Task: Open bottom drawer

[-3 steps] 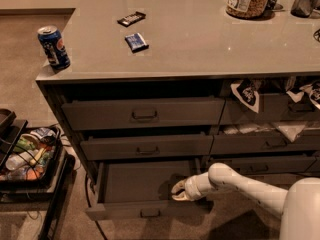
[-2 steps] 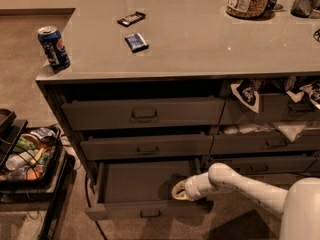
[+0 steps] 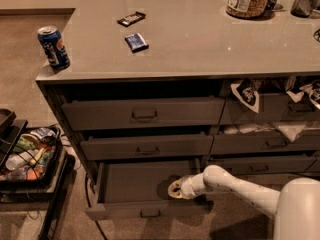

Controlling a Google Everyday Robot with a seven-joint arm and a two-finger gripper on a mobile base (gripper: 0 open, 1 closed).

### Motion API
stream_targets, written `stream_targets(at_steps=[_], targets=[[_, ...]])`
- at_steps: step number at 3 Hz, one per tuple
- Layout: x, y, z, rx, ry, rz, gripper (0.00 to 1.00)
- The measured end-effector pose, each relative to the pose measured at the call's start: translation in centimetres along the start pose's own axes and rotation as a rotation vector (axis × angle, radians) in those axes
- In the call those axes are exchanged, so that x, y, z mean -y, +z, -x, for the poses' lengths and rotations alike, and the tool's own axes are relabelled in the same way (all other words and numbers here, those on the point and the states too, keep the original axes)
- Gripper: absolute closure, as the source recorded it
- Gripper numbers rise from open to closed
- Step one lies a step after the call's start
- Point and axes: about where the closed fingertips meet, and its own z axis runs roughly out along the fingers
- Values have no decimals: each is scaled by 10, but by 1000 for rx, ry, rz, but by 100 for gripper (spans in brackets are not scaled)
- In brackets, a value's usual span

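Almost nothing is seen to have changed over the last second: the bottom drawer (image 3: 115, 211) is held at the same extension, and the gripper (image 3: 175, 189) is found in much the same spot, low over the drawer's right side, well apart from the pull (image 3: 150, 213). The task is therefore judged largely done, with only a further pull or a withdrawal left. The gripper is clenched. The drawer is seen drawn out well past the two fronts above (image 3: 145, 147), at the foot of the left stack, its dark grey inside exposed and its slim front tilted slightly.
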Motion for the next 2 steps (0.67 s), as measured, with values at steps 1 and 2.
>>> stream_targets(at_steps=[1,2], targets=[[5,19,-5,-18,-75,-3,100],[10,32,-6,-28,-137,10,100]])
